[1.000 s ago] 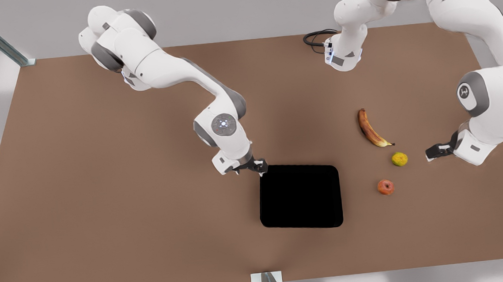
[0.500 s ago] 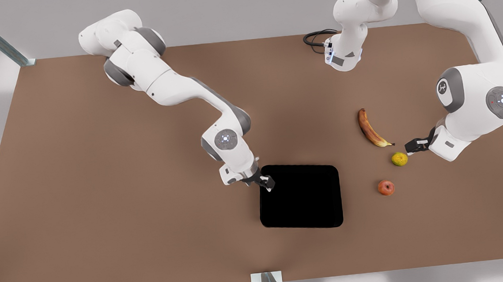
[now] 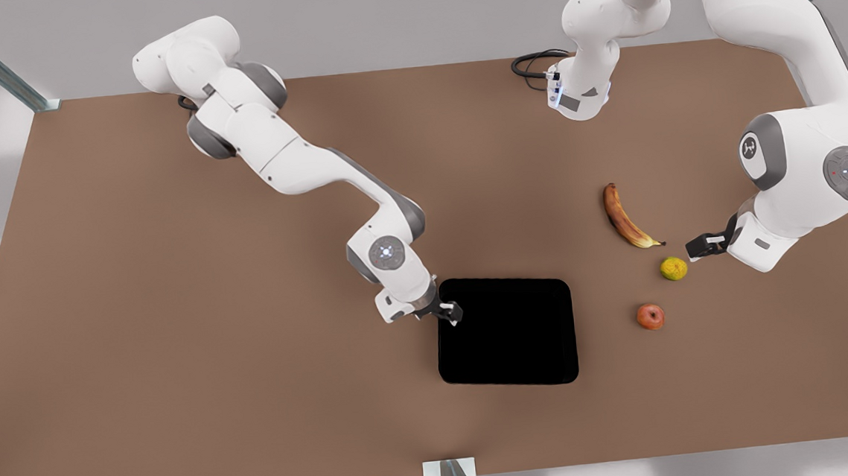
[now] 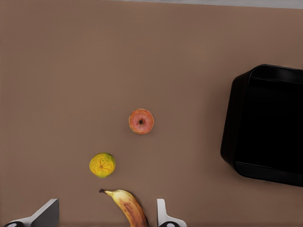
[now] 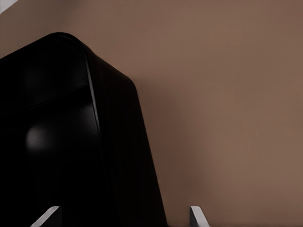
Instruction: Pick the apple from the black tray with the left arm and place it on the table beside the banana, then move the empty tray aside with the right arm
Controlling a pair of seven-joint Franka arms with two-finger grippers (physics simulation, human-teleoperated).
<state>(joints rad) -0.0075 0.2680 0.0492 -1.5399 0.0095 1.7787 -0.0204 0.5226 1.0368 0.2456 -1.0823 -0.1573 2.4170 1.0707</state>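
The apple [image 3: 650, 316] [image 4: 141, 121] lies on the brown table [image 3: 176, 322], below the banana [image 3: 622, 216] [image 4: 129, 207] and apart from it. Nothing lies in the black tray [image 3: 506, 331] [image 4: 267, 127] [image 5: 57, 142] at the table's middle. On the front view's right my left gripper [image 3: 695, 246] [image 4: 107, 203] hangs open above the table, close to the banana's tip. My right gripper [image 3: 450, 312] [image 5: 123, 210] is open at the tray's upper-left corner, one finger on each side of the rim.
A yellow-green bumpy fruit [image 3: 673, 268] [image 4: 102, 165] sits between the banana and the apple, right beside my left gripper. A black cable [image 3: 531, 62] coils at the table's far edge. Bare tabletop stretches across the front view's left half.
My left gripper swung in toward the banana's tip and bumpy fruit, then stopped. My right gripper dropped from above the tray's corner onto its rim. Fruit and tray stayed put.
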